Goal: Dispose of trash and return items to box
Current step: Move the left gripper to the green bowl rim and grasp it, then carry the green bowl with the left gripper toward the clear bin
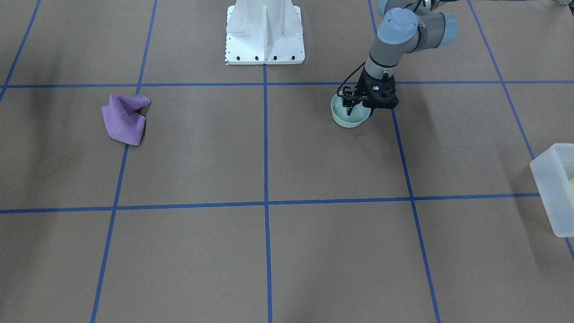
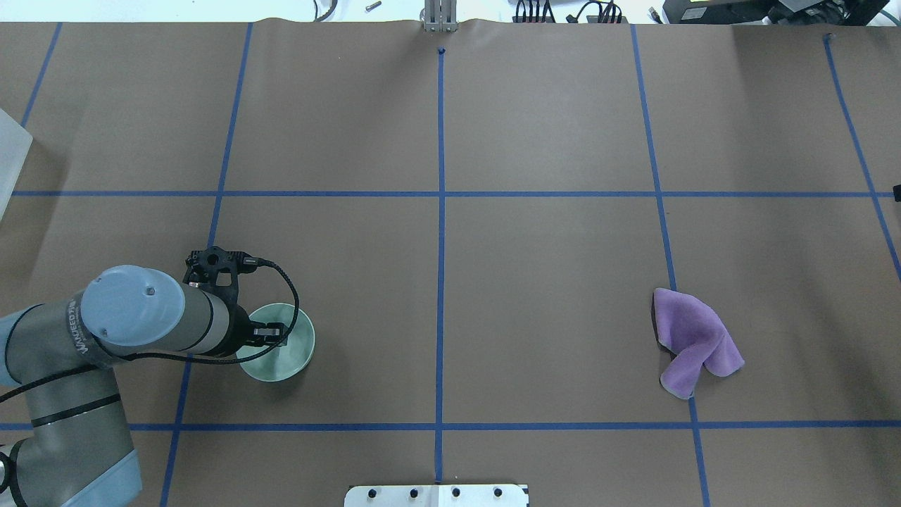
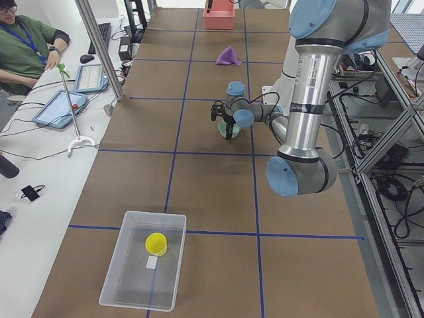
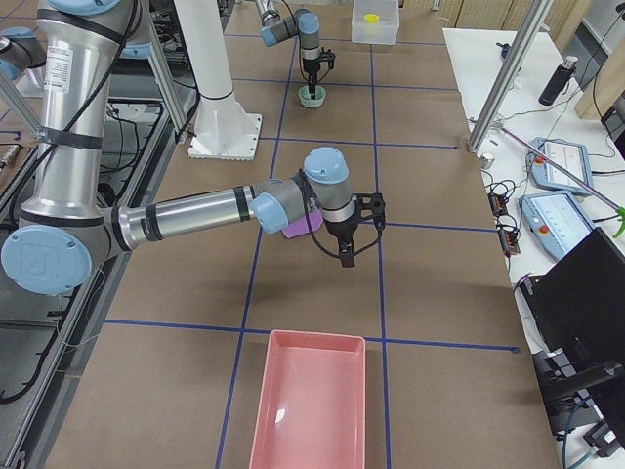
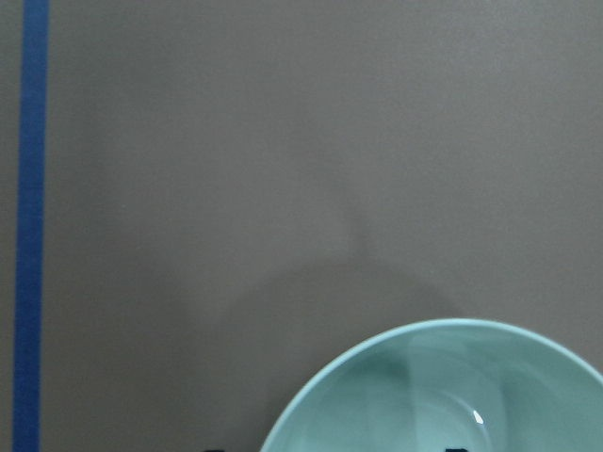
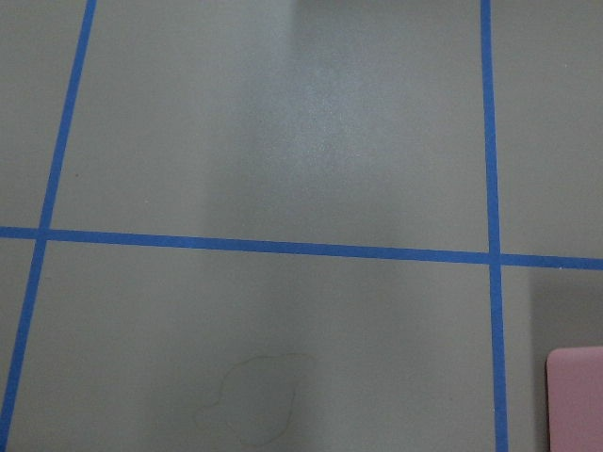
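Observation:
The pale mint-green bowl [image 1: 350, 120] sits upright on the brown table, and also shows in the overhead view [image 2: 288, 358] and the left wrist view [image 5: 433, 395]. My left gripper [image 2: 271, 331] is down at the bowl, open, with one finger inside it and one outside its rim. The yellow cup [image 3: 156, 244] stands inside the translucent box [image 3: 112, 262], which is far from the bowl at the table's left end [image 1: 545, 179]. My right gripper [image 4: 344, 256] hangs above the table beside the purple cloth; I cannot tell whether it is open or shut.
A crumpled purple cloth [image 2: 693, 341] lies on the right half of the table [image 1: 123, 119]. A pink bin [image 4: 311, 410] stands at the table's right end. The white robot base [image 1: 264, 31] is at the back middle. An operator sits beside the table's right end.

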Robot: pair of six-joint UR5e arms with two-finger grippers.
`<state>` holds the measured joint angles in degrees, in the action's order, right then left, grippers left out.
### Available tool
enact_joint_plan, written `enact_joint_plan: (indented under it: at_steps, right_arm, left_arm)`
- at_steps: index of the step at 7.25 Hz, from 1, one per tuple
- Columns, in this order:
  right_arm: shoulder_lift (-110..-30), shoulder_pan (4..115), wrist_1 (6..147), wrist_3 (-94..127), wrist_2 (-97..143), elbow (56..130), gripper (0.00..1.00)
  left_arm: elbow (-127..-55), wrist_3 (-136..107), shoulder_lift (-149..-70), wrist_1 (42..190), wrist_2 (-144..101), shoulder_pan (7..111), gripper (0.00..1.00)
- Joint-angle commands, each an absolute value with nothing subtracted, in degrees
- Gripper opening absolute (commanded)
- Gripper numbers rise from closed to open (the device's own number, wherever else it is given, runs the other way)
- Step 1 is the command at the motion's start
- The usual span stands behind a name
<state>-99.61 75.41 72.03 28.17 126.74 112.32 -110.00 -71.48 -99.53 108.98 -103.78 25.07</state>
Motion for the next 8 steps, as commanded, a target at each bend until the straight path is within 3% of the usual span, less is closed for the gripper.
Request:
enact_joint_plan:
  at_steps: [1,6,8]
  right_arm:
    - [-99.58,75.41,71.98,28.21,126.65,112.32,1.0]
    - [-99.58,75.41,71.98,28.21,126.74,112.32,1.0]
    - [-99.58,75.41,71.98,28.21,126.74,112.32,1.0]
  left_arm:
    - [-112.58,-71.28,-98.88,109.25,-108.51,28.79,0.0]
    - [-115.3,-67.94,-97.03,109.07,-113.0,37.68,0.0]
    - [-115.75,-66.72,-94.06,109.33,-115.82,48.38,0.0]
